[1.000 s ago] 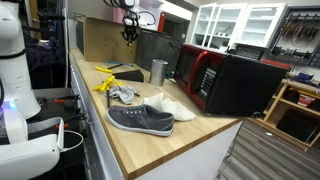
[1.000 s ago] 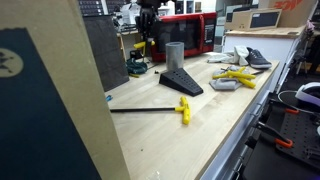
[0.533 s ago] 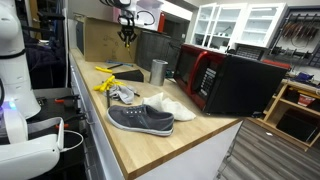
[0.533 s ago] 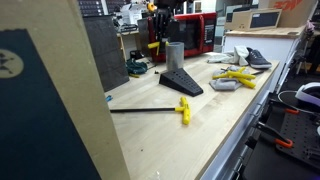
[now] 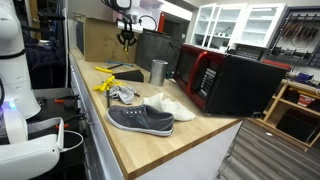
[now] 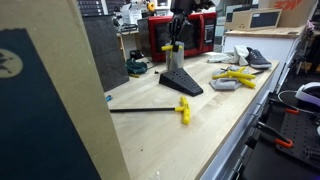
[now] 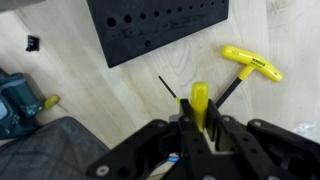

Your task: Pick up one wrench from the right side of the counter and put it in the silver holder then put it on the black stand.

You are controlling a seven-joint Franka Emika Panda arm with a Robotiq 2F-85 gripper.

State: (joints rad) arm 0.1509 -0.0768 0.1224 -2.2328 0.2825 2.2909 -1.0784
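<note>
A grey sneaker point(image 5: 140, 119) sits on its sole, with a white cloth point(image 5: 175, 105) just behind it. A red-and-black microwave point(image 5: 240, 85) stands near them, and white glass-door cabinets point(image 5: 240, 22) hang farther back.

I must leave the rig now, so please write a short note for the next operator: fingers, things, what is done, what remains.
Gripper: fingers shut on the wrench, at its yellow handle, held above the counter.
Silver holder stands upright on the counter; black stand lies flat near it.
Done: one wrench picked up.
Left: put it in the silver holder, then on the black stand.
</note>
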